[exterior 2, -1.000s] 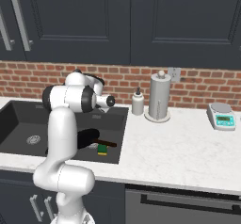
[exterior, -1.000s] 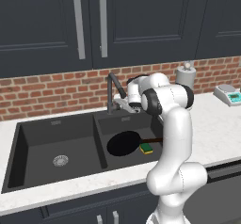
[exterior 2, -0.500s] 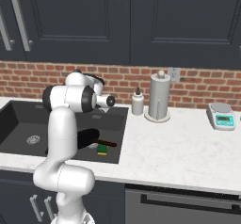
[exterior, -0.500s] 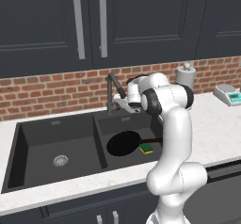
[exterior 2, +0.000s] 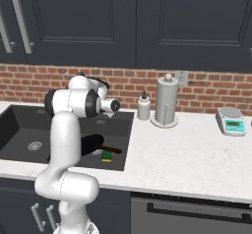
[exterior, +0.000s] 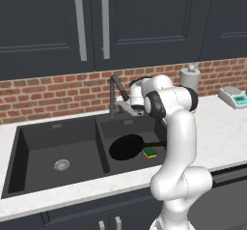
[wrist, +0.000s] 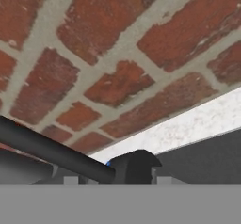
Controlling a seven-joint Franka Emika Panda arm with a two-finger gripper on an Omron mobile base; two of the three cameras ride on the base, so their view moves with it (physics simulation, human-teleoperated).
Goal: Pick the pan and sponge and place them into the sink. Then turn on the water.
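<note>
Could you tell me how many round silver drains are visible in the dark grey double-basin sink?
1: a round silver drain sits on the floor of the left basin. The right basin's floor is largely covered by the round black frying pan, so another may be hidden.

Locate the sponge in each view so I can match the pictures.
Left base view: the sponge lies in the sink's right basin, just right of the pan, below its handle.
Right base view: the sponge sits near the basin's front right corner, beside the pan.
Hand view: brick wall and counter edge; I cannot find the sponge here.
Shared landmark: the brick wall.
</note>
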